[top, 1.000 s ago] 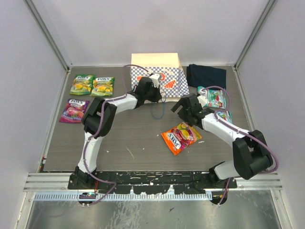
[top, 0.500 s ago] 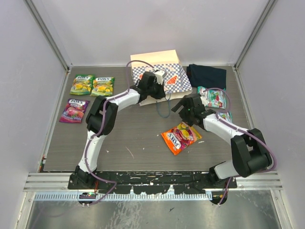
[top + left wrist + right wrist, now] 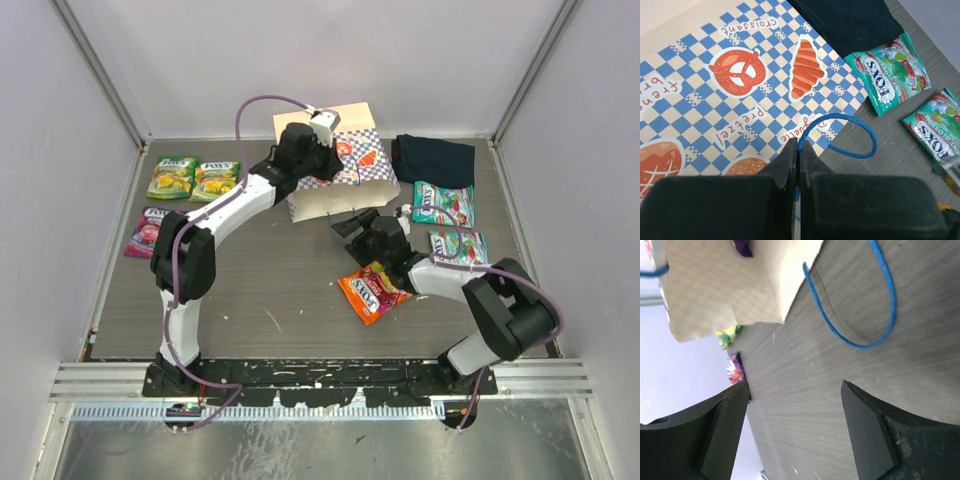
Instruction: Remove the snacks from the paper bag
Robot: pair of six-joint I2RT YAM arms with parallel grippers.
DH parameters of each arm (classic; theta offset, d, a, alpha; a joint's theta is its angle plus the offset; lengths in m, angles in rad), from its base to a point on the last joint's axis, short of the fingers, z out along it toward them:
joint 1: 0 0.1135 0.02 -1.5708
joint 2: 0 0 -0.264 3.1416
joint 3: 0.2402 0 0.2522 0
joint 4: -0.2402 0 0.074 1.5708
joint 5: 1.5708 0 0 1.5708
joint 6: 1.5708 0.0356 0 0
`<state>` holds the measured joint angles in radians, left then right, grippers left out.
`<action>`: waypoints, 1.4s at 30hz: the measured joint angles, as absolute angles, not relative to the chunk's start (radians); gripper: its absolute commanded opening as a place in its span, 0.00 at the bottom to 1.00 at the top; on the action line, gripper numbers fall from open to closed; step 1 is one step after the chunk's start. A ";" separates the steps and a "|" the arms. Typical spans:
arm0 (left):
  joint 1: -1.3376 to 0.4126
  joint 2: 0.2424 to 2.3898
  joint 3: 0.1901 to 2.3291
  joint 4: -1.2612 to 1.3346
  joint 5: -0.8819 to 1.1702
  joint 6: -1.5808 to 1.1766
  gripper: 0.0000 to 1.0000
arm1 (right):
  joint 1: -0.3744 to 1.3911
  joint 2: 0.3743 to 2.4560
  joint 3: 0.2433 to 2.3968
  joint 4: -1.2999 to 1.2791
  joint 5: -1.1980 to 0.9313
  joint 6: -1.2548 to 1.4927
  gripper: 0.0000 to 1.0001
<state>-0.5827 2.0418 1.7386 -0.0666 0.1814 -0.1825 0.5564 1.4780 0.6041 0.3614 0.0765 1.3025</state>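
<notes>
One second back the paper bag lay flat at the far edge of the desk. Now it hangs lifted and tilted, its checkered face toward the overhead camera and its lower edge just above the surface. The left arm has risen with it. The right arm has swung in from beside the two teal pouches, which now lie mostly uncovered at the right, and the right tool sits low by the bag's near edge.

The desk is grey wood-grain, closed in by pale walls with metal posts at the corners and a ribbed rail along the near edge. A dark navy cloth lies at the back right. Two green-yellow pouches lie side by side at the back left, with the purple pouch nearer and partly behind the left arm. The orange pouch lies near the middle, beside the right arm.

Only the left wrist view shows the grip: the left tool is pinched tight on the blue string handle, above the bag's checkered face with its pretzel and croissant prints. Only the right wrist view shows the right tool's jaws standing wide with nothing between them, and the second handle looped on the desk ahead.
</notes>
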 measured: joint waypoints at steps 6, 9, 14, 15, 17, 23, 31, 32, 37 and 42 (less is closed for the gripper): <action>-0.585 2.003 1.748 -0.100 0.157 -0.192 0.00 | 0.555 1.622 0.642 0.540 0.093 1.398 0.68; -0.587 2.003 1.757 -0.117 0.153 -0.194 0.00 | 0.555 1.695 0.686 0.602 0.117 1.459 0.54; -0.593 2.002 1.769 -0.140 0.151 -0.195 0.00 | 0.548 1.854 0.762 0.752 0.150 1.530 0.44; -0.596 2.000 1.770 -0.142 0.149 -0.194 0.00 | 0.546 1.888 0.783 0.773 0.152 1.540 0.44; -0.607 1.994 1.770 -0.152 0.115 -0.176 0.00 | 0.538 1.971 0.844 0.808 0.152 1.561 0.45; -0.649 1.974 1.771 -0.170 0.037 -0.105 0.00 | 0.492 2.064 0.934 0.849 0.121 1.603 0.44; -0.665 1.961 1.802 -0.256 0.007 -0.031 0.00 | 0.426 2.141 1.014 0.865 0.076 1.615 0.44; -0.665 1.958 1.813 -0.270 0.010 -0.032 0.00 | 0.422 2.156 1.029 0.865 0.075 1.614 0.44; -0.659 1.950 1.870 -0.320 0.039 -0.043 0.00 | 0.417 2.246 1.142 0.826 0.076 1.605 0.45; -0.666 1.950 1.933 -0.379 0.076 -0.070 0.00 | 0.425 2.270 1.235 0.757 0.101 1.580 0.53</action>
<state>-0.6659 1.9495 1.9331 -0.3786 0.0765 -0.0696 0.4252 2.2696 1.2354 0.7570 0.1005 1.5799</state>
